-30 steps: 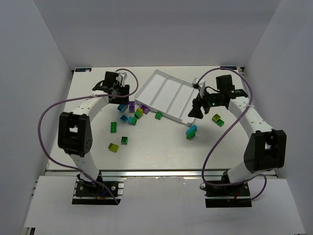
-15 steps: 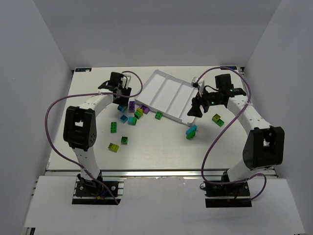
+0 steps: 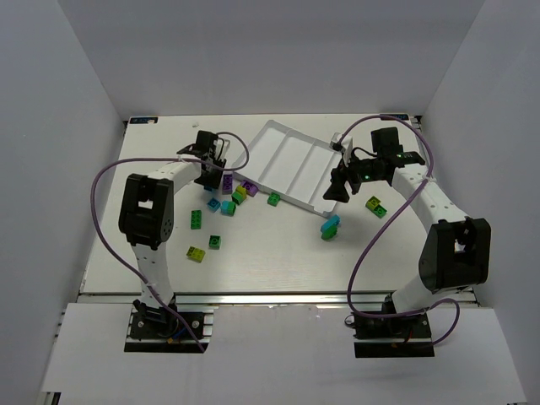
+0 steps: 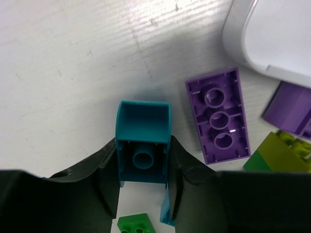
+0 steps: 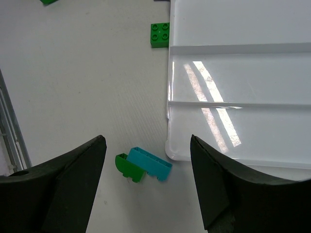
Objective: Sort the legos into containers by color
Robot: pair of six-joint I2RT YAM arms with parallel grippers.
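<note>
- White walls (image 3: 76, 76) box in a white table (image 3: 278, 261). The tray (image 3: 291, 160) lies slantwise at the far middle with all three compartments bare, and loose bricks (image 3: 228, 207) are scattered on the table off its near-left side.
- Left fingers (image 4: 104, 179) are clenched on a cyan brick (image 4: 143, 141), its hollow side facing the wrist camera. It sits left of the tray's corner, just beside a purple brick (image 4: 221, 116); I cannot tell whether it is off the table yet.
- Right fingers (image 5: 73, 179) are spread wide with nothing between them, above the tray's near-right corner and near a green-and-cyan pair (image 5: 143, 167).
- Risk: the left fingers pinch only the cyan brick's near end, on smooth walls, so it may swivel or slip on the way up. A low carry could knock the purple brick or catch the tray's wall.
- Since a second ago the left arm has moved down onto this brick, while the right arm has hardly moved.
</note>
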